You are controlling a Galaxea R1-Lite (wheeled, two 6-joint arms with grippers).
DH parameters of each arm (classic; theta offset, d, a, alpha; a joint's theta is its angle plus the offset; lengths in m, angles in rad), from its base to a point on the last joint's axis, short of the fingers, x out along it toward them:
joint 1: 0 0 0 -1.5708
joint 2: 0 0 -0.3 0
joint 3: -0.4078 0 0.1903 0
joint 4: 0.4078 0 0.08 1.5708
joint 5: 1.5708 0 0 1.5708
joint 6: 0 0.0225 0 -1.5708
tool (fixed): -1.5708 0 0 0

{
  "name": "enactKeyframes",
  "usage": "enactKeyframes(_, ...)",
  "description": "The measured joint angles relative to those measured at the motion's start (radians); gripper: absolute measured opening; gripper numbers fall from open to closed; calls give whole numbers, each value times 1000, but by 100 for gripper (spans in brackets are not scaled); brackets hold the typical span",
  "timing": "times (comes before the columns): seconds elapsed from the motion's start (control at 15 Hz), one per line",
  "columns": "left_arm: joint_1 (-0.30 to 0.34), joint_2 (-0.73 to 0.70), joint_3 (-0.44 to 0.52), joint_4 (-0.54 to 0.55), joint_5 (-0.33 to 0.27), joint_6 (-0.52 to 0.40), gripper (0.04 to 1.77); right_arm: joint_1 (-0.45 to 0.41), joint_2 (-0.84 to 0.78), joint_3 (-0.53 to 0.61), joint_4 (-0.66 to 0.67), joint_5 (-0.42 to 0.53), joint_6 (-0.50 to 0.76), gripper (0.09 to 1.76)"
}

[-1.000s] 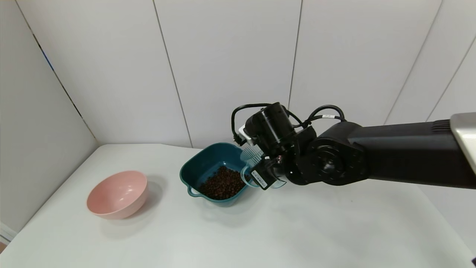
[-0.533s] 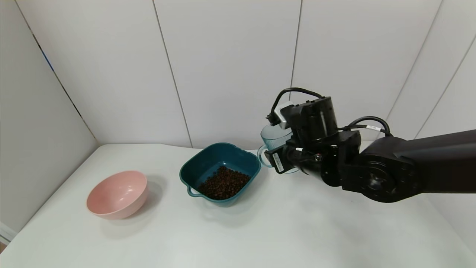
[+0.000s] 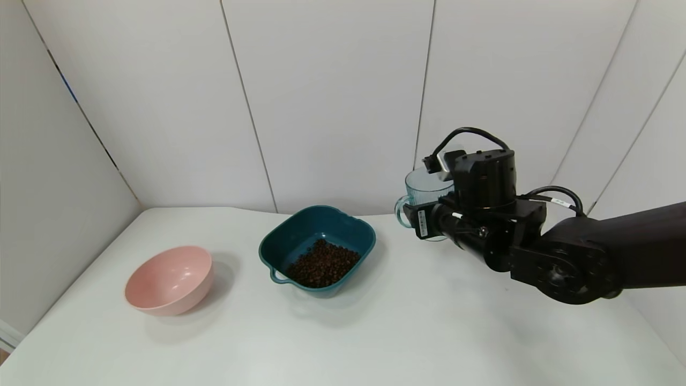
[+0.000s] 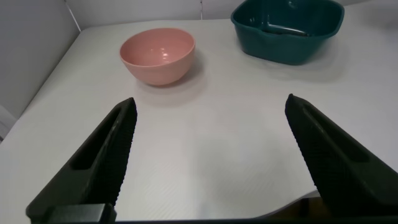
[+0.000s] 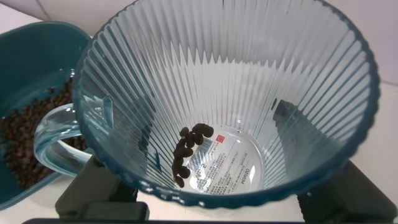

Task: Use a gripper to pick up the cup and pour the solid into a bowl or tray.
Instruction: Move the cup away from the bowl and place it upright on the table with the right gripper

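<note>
My right gripper (image 3: 437, 222) is shut on the translucent blue-green ribbed cup (image 3: 423, 188) and holds it upright above the table, to the right of the dark teal bowl (image 3: 284, 241). In the right wrist view the cup (image 5: 236, 81) fills the frame, with several brown pellets (image 5: 186, 149) left on its bottom. Most of the pellets (image 3: 321, 262) lie in the teal bowl, which also shows in the right wrist view (image 5: 31, 56) and the left wrist view (image 4: 292, 37). My left gripper (image 4: 211, 155) is open and empty, low over the table's near left part.
A round pink bowl (image 3: 169, 279) stands empty at the left of the white table (image 3: 375, 332); it shows in the left wrist view (image 4: 158, 53) too. White wall panels close off the back and left.
My right gripper has swung the cup from a tipped pose over the teal bowl back to upright, moving it right and up, away from the bowl. The left arm has not moved.
</note>
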Motion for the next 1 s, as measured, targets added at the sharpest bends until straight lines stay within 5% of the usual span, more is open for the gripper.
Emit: enactKeyframes(1.0, 0, 0, 0, 0, 0, 0, 172, -97, 247, 128, -436, -36, 51, 137)
